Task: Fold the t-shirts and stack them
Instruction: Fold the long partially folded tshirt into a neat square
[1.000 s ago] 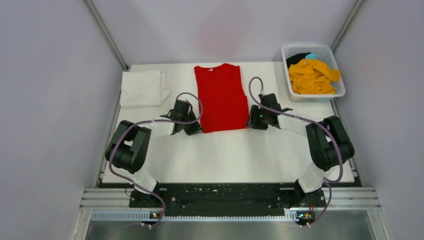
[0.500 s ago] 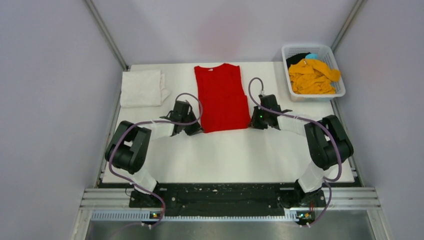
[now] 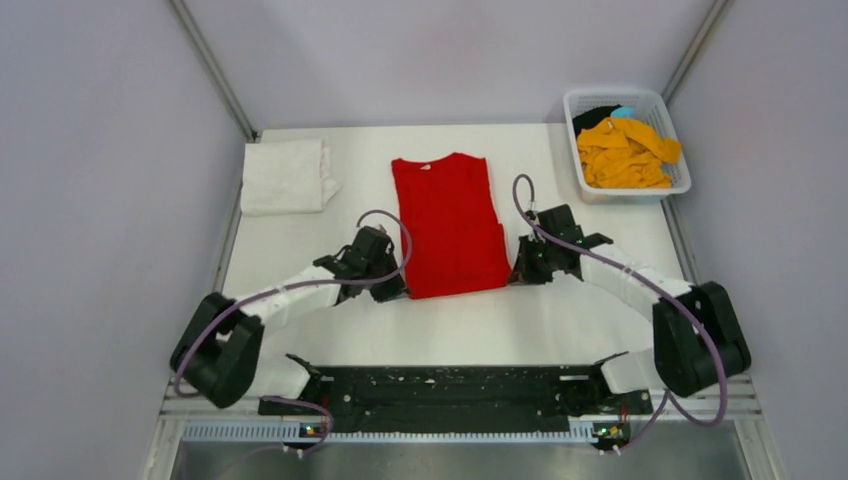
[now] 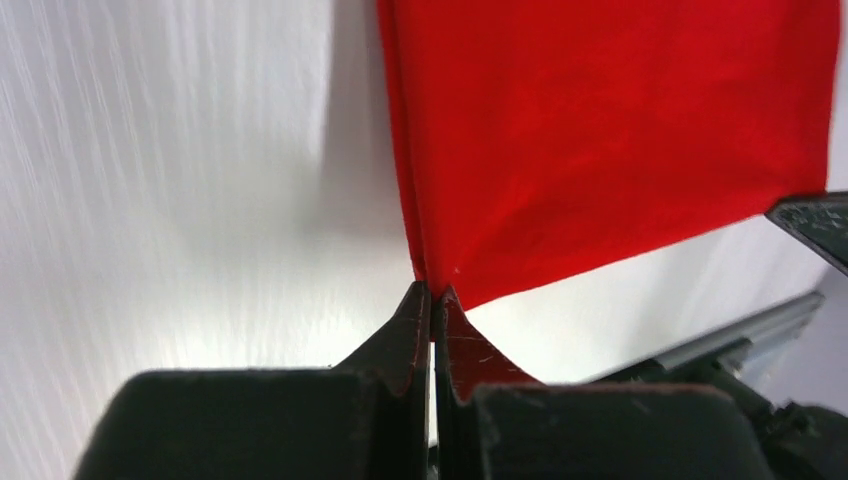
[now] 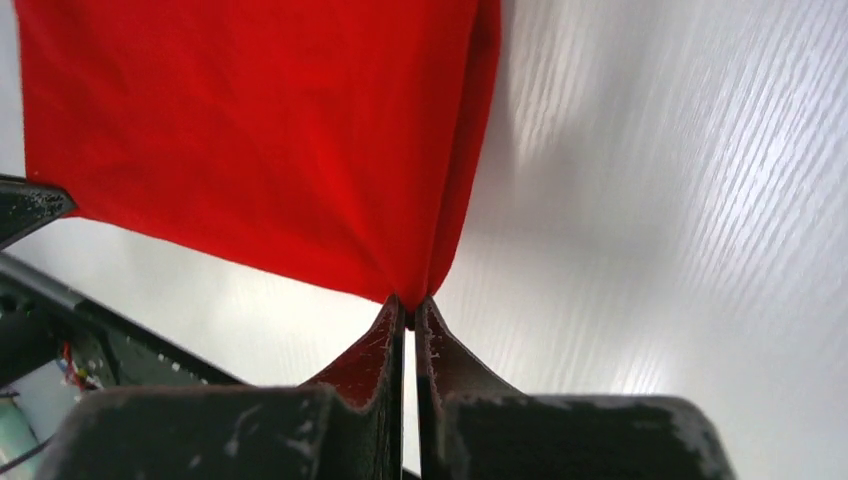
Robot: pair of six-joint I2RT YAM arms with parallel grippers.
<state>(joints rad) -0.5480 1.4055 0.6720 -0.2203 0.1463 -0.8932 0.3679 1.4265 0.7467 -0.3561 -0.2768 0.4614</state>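
Observation:
The bright red t-shirt (image 3: 448, 222) lies flat mid-table, sleeves folded in, collar at the far end. My left gripper (image 3: 392, 287) is shut on its near left hem corner; the left wrist view shows the fingertips (image 4: 432, 296) pinching red cloth (image 4: 600, 130). My right gripper (image 3: 519, 274) is shut on the near right hem corner, fingertips (image 5: 409, 304) pinching red cloth (image 5: 250, 130). A folded white t-shirt (image 3: 285, 176) lies at the far left. An orange-yellow t-shirt (image 3: 622, 152) and a black one (image 3: 593, 117) sit crumpled in the basket.
The white plastic lattice basket (image 3: 675, 186) stands at the far right corner, with a small teal thing (image 3: 623, 112) at its back. Grey walls enclose the table (image 3: 500, 320) on three sides. The black base rail (image 3: 440, 385) runs along the near edge.
Both grippers have pulled the red shirt's hem towards the near edge, sliding the whole shirt nearer. Both arms have stretched out flatter.

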